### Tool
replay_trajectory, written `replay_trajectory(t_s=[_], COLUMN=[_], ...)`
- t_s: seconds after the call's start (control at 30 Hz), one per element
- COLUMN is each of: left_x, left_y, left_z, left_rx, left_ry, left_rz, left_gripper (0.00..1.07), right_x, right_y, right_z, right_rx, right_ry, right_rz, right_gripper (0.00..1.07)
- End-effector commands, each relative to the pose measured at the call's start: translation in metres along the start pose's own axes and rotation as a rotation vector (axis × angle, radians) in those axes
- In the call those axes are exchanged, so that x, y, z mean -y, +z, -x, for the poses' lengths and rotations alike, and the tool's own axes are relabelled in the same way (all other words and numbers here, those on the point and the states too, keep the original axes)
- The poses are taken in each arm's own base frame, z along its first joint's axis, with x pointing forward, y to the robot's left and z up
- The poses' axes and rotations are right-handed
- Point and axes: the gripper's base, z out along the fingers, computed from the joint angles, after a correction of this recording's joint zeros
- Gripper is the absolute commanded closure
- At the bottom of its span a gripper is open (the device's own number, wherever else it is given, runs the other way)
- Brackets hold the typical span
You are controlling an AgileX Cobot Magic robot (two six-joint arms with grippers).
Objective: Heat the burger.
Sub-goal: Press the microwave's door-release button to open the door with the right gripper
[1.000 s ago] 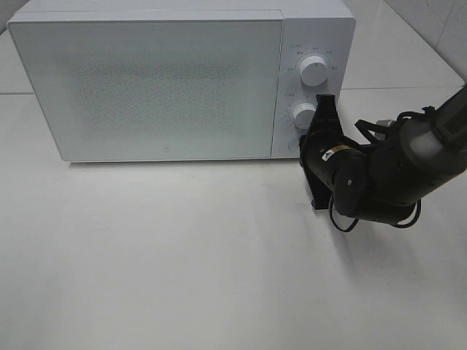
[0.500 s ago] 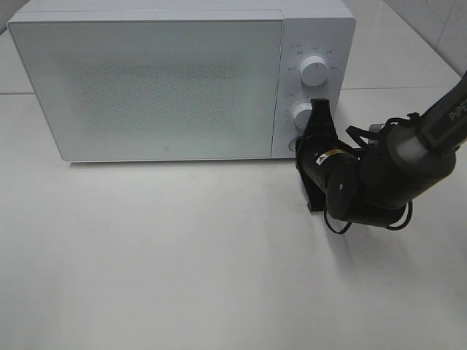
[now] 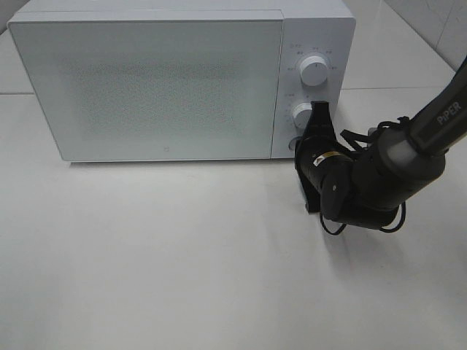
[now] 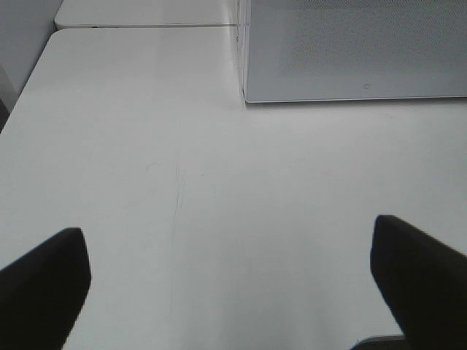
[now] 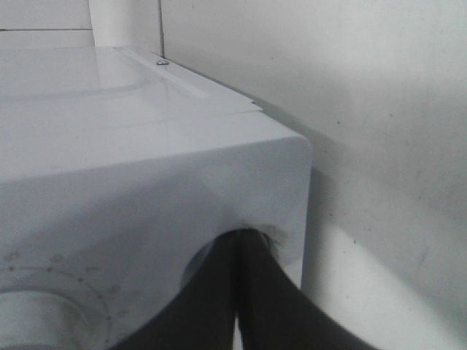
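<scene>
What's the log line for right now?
microwave door closed | right end effector shut, at panel's lower corner | left end effector open, empty | burger unseen

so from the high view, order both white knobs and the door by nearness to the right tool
1. lower white round knob, beside the right tool
2. upper white round knob, above it
3. pale speckled microwave door, far left

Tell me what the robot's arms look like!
The right arm is black and chunky with rounded joints, a grey band, white PIPER letters, a tiny yellow sticker and looping black cables. Its pincer is black. The left pincer has dark blocky fingers.
</scene>
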Motion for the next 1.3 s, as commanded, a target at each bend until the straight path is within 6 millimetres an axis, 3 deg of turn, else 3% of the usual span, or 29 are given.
replay_trajectory(t_s=[0.03, 0.37, 1.03, 1.3], left_x=[0.0, 0.0, 0.0, 0.0], left_y=[0.0, 0.0, 0.0, 0.0], left_z=[0.001, 0.001, 0.001, 0.001], left_rx=[0.019, 0.019, 0.019, 0.019], left_ry=[-0.003, -0.003, -0.003, -0.003], left_rz=[0.004, 0.005, 0.005, 0.005], left_gripper=[0.08, 0.08, 0.08, 0.08], right_x=[-0.032, -0.051, -0.047, -0.038], right_y=[0.007, 0.022, 0.023, 0.012], right_z=[0.0, -0.005, -0.006, -0.004], right_rx=[0.042, 0.055, 0.05, 0.016], right_ry=[0.017, 0.023, 0.013, -0.004], right_rz=[0.199, 0.312, 0.25, 0.174], right_gripper=[1.07, 1.07, 1.07, 1.07])
